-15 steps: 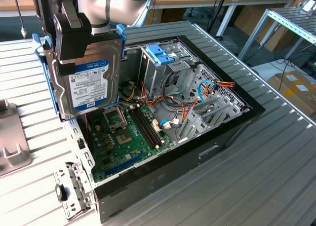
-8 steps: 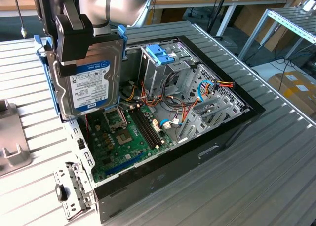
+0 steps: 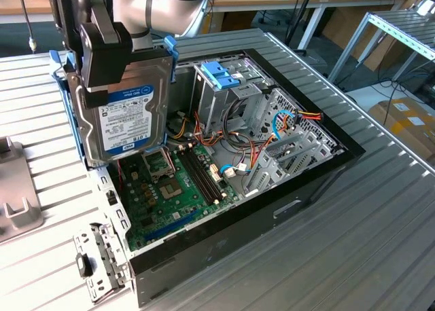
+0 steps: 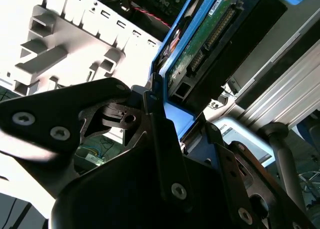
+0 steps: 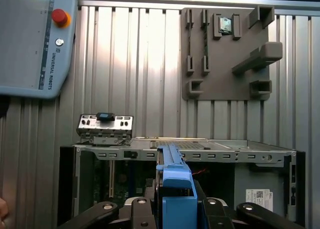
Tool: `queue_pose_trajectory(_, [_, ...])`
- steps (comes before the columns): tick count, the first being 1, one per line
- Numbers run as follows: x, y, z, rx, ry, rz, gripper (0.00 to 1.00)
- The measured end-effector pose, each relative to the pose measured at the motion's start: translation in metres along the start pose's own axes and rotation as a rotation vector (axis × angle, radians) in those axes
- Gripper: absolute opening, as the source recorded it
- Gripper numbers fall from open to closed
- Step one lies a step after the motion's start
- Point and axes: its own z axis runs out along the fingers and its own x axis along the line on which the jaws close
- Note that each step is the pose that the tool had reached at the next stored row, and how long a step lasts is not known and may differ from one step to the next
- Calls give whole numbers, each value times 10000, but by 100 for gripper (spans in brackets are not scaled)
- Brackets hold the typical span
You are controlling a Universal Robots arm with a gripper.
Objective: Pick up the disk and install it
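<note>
Clamped upright in the tool (image 3: 107, 56), the disk (image 3: 126, 117) hangs nearest the lens in the exterior view, white label with blue band facing out, light blue rails along its edges; the tool is pinching it near its upper end; the disk is clear of the ribbed metal surface (image 3: 367, 257), above the end of the open computer case (image 3: 285, 202) at the exterior view's left, over the green motherboard (image 3: 173, 185) and apart from the drive cage (image 3: 231, 100) and its blue bracket (image 3: 221, 73); the second wrist view gives the opposite face of the disk (image 4: 207, 41), a green circuit board with black connectors; the first wrist view catches it edge-on, a blue rail between black tool parts, with a grey fixture board (image 5: 225, 49) and a pendant (image 5: 30, 39) with a red button lying beyond the case
</note>
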Motion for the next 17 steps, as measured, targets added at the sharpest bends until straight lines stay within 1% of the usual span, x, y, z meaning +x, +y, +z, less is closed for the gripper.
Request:
queue_pose_trajectory(11, [43,-31,7,-2,2,1,37])
queue_pose_trajectory(17, [58,-101,11,0,0,0,37])
